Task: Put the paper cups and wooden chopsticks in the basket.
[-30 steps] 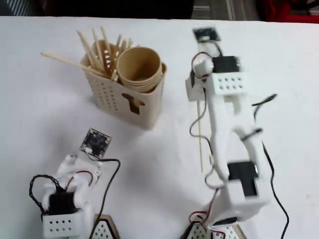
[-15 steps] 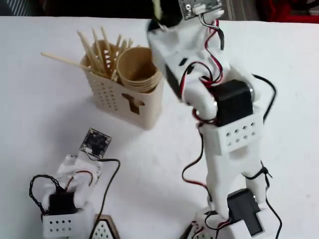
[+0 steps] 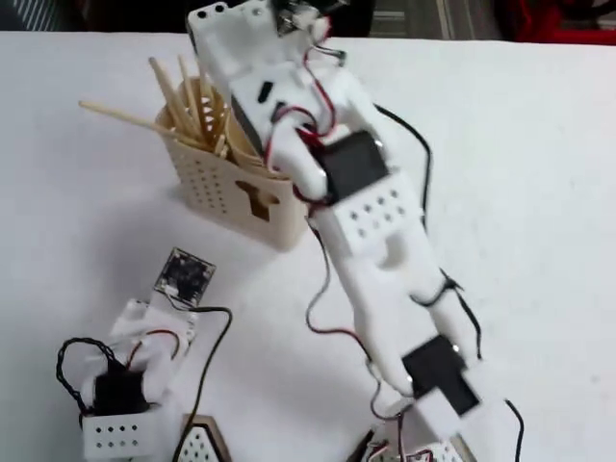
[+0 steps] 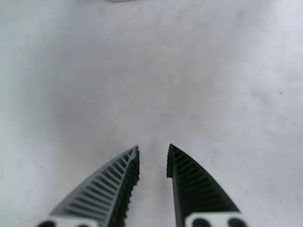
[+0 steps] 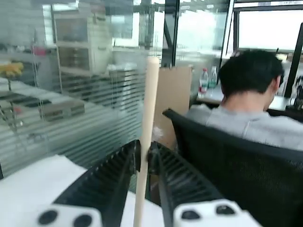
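Right claw (image 5: 144, 145) is clenched on one wooden chopstick (image 5: 151, 90). The stick runs along between the fingers and well out past the tips. Right arm (image 3: 371, 217) is stretched over the basket (image 3: 279, 217), which sits under its wrist end and holds a bundle of chopsticks (image 3: 183, 96), one leaning out sideways over the rim. Worktop (image 3: 539, 144) far edge runs just beyond the basket. Left claw (image 4: 153, 150) is released, jaws parted by a narrow gap, with white worktop under and ahead of the tips.

Right arm (image 3: 371, 217) blocks basket (image 3: 217, 188) top — chopsticks (image 3: 178, 96) fan out; passage over table (image 3: 539, 144) rightward.
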Robot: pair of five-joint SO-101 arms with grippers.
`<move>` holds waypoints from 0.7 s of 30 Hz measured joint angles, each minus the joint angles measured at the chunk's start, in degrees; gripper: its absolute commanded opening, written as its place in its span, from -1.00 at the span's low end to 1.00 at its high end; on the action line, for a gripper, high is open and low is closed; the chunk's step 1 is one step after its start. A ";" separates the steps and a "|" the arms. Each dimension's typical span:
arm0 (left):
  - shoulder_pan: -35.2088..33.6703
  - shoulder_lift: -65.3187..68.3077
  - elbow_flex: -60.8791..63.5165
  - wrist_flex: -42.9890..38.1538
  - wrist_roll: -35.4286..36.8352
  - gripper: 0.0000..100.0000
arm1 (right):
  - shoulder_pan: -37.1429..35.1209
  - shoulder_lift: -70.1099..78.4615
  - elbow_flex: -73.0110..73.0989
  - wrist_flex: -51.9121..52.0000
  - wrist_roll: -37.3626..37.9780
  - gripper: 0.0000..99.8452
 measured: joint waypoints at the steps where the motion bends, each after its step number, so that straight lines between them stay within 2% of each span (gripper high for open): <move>1: 0.00 0.00 0.00 0.00 0.00 -0.77 | -0.09 1.58 0.00 0.00 0.00 -0.96; 9: 0.00 0.00 0.00 0.00 0.00 -0.77 | 0.00 11.25 8.62 -0.53 0.35 -0.96; 17: 0.00 0.00 0.00 0.18 0.00 -0.77 | -0.26 10.55 18.20 -1.23 0.62 -0.96; 21: 0.00 0.00 0.00 0.18 0.00 -0.77 | -0.26 10.55 18.81 -1.32 3.87 -0.95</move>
